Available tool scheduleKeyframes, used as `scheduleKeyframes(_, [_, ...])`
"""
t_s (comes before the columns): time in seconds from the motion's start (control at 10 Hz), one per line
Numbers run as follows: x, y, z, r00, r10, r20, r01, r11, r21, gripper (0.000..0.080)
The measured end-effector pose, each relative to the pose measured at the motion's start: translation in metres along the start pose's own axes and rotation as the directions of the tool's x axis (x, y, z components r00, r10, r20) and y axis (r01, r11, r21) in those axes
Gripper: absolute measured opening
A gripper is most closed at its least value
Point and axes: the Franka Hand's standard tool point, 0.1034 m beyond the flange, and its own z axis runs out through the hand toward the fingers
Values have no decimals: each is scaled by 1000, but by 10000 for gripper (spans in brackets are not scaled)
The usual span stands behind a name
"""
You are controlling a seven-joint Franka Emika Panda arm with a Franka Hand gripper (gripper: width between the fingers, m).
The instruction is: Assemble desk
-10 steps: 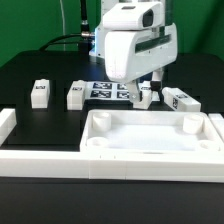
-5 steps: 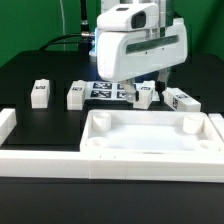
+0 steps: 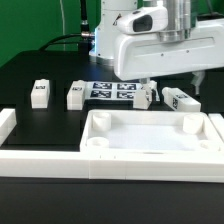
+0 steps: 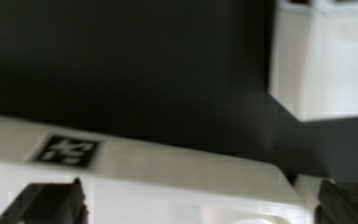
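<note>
I watched the gripper (image 3: 173, 82) swing away from the middle, where it had hung over the marker board (image 3: 112, 90). It went toward the exterior view's right. It also turned, so its white body looked much wider than before. None of the parts had moved.

The gripper hung just above the right-hand leg (image 3: 180, 100), and the next leg (image 3: 146, 95) lay close by. In the wrist view the fingertips (image 4: 51, 200) stood far apart and held nothing. A white tagged part (image 4: 158, 165) lay under them. I thought it was a leg, but I could not be sure which one.

I took this to mean the arm was lining up to pick up a leg. The job looked like it was only starting. The tabletop (image 3: 150, 135) lay at the front with its rim up, and its corner holes had nothing in them. The two other legs (image 3: 40, 93) (image 3: 76, 95) lay apart from each other on the exterior view's left, one just beside the marker board.

Everything sat on a black table (image 3: 40, 65). A low white rail (image 3: 60, 165) ran along the front, touching the tabletop, and a rail block (image 3: 8, 122) stood at the exterior view's left. Behind the table I saw a green wall (image 3: 20, 25) and some black cables (image 3: 62, 40).
</note>
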Motion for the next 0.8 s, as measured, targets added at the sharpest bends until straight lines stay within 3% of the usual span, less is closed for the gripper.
scheduleKeyframes(0.4, [-3,-2,1,1000,0,27,0,1000,4,649])
scheduleKeyframes(0.5, [-10,-14,3,999,17,50,-17,1000,5,649])
scheduleKeyframes(0.6, [-19,-28,3,989,-31,147,31,1000,4,649])
scheduleKeyframes(0.8, [-17,-35,1,953,-108,282,108,994,15,649])
